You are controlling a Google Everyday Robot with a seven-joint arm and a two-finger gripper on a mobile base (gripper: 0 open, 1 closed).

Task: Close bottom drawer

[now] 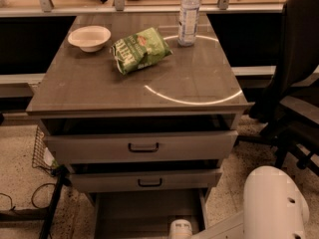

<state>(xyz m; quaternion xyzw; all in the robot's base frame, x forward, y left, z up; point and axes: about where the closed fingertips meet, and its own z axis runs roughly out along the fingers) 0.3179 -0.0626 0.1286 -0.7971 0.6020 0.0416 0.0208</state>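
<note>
Camera view: the shallow grey bottom drawer (144,212), lowest of the cabinet's three, stands pulled out, and its plain grey floor shows beneath the grey middle drawer (144,179). The white gripper (179,230) sits at the lower frame edge over that floor; how far open it is cannot be told. The brown worktop (99,88) carries a white round bowl (89,37), a green snack bag (141,50) and a clear plastic water bottle (189,15).

Three drawers (142,146), one bowl (89,37), one bag (141,50), one bottle (189,16), one hand (180,230) by lowest drawer (144,210).
</note>
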